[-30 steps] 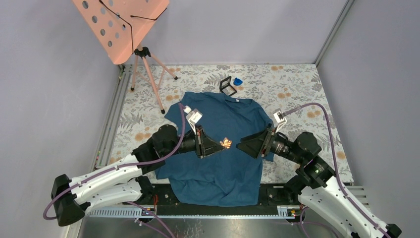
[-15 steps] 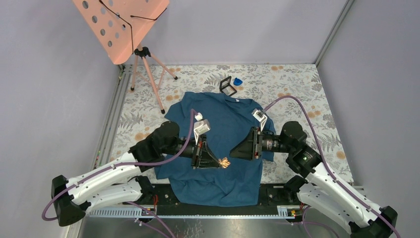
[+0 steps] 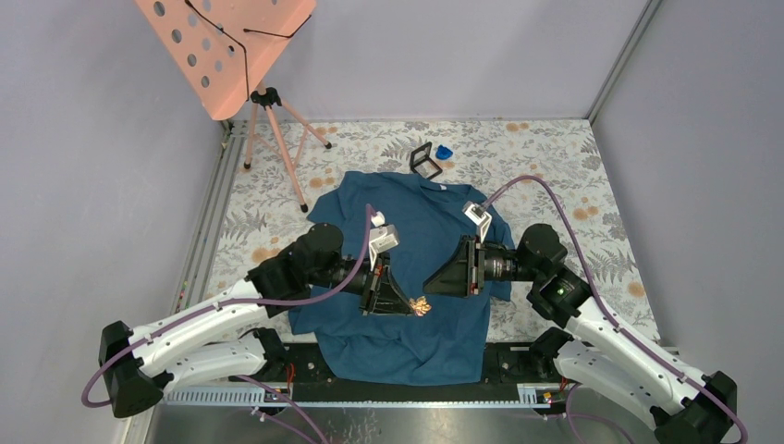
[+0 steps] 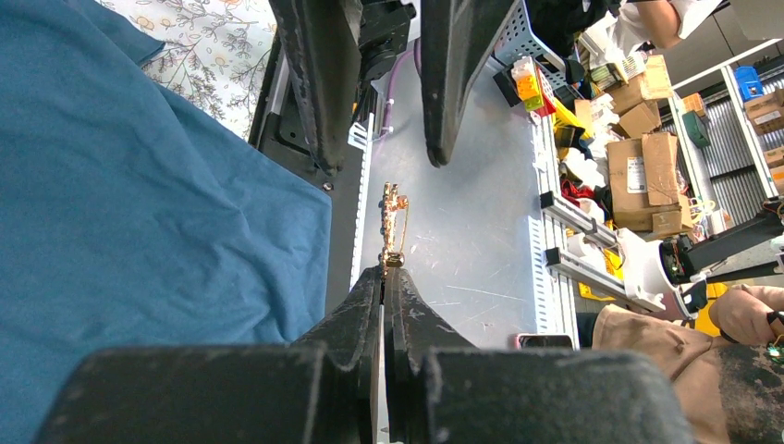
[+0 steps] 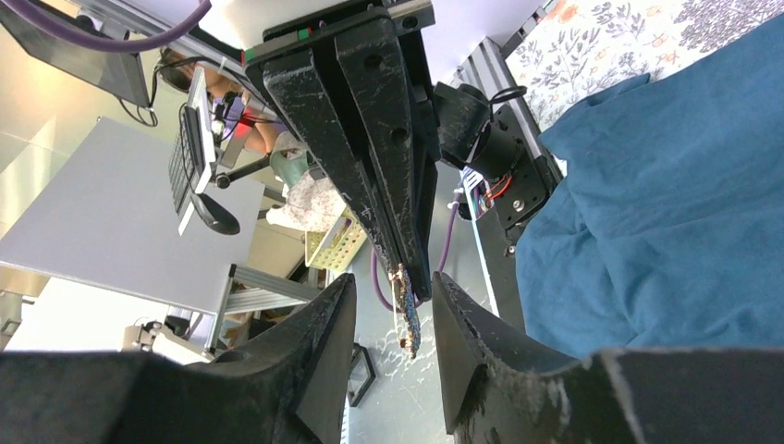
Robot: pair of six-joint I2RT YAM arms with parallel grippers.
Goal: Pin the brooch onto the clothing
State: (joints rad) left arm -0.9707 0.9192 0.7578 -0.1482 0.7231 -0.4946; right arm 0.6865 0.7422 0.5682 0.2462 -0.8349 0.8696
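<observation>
The clothing, a dark teal-blue T-shirt (image 3: pixel 427 222), lies flat on the table; it also shows in the left wrist view (image 4: pixel 139 185) and the right wrist view (image 5: pixel 675 185). My left gripper (image 3: pixel 412 308) is shut on the brooch (image 3: pixel 422 305), a tiny gold-looking sprig, held above the shirt's lower middle. In the left wrist view the brooch (image 4: pixel 392 227) sticks out from the closed tips (image 4: pixel 385 274). My right gripper (image 3: pixel 429 285) is open and faces it. In the right wrist view the brooch (image 5: pixel 407 324) sits between the open fingers (image 5: pixel 393 279), apart from both.
A black square case (image 3: pixel 424 159) and a small blue object (image 3: pixel 445 152) lie beyond the shirt's collar. A pink music stand (image 3: pixel 231 46) on a tripod stands at the back left. A floral cloth (image 3: pixel 555 157) covers the table.
My left gripper has carried the brooch toward the near edge of the shirt. My right gripper has swung left and closed in on the brooch, still open.
</observation>
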